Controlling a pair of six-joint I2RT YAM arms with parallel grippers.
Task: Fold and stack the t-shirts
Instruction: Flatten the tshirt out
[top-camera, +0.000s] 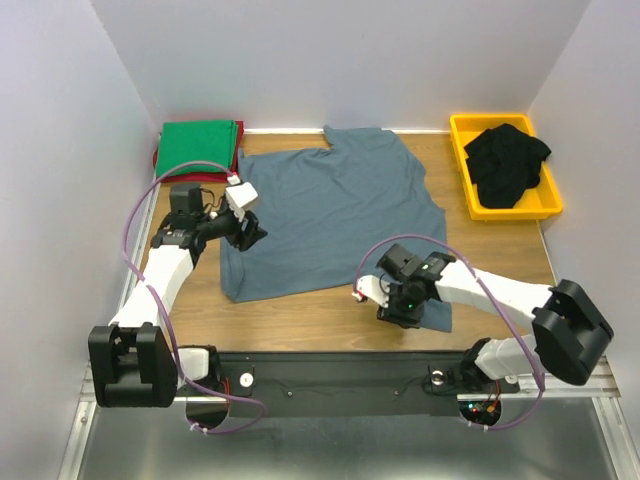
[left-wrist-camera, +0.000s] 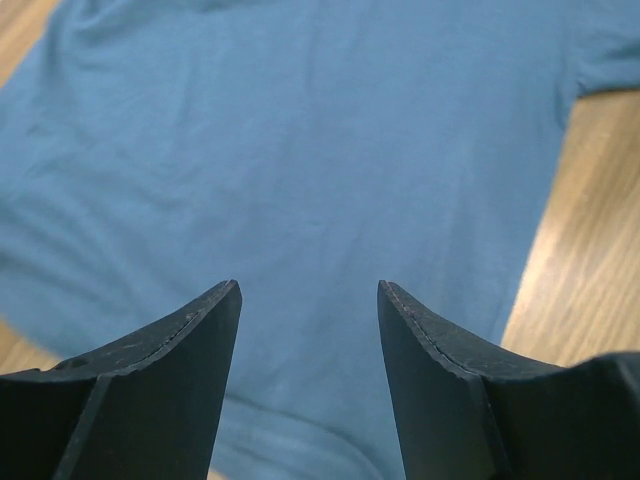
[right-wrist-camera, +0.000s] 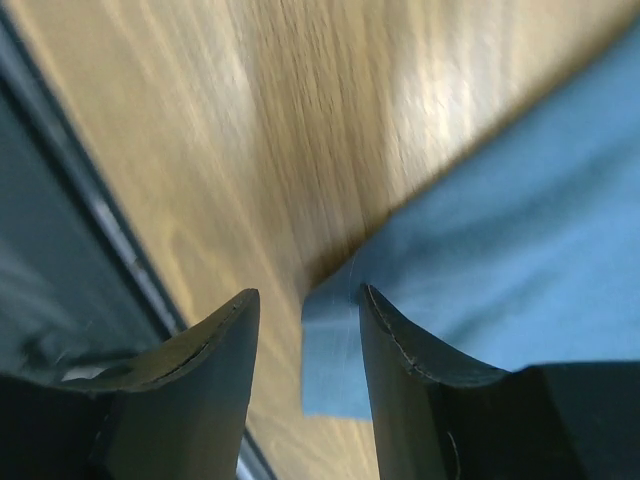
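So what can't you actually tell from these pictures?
- Red shirt: top view, nearly all under the green shirt.
- Black shirts: top view, one heap in the yellow bin; number unclear.
- Blue-grey shirt, near corner: top view, partly under the right gripper; right wrist view blurred.

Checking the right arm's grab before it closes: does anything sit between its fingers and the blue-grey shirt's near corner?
Nothing visible does. In the right wrist view, the right gripper is open, and the corner of the blue-grey shirt lies partly between its jaws, flat on the bare wooden table.
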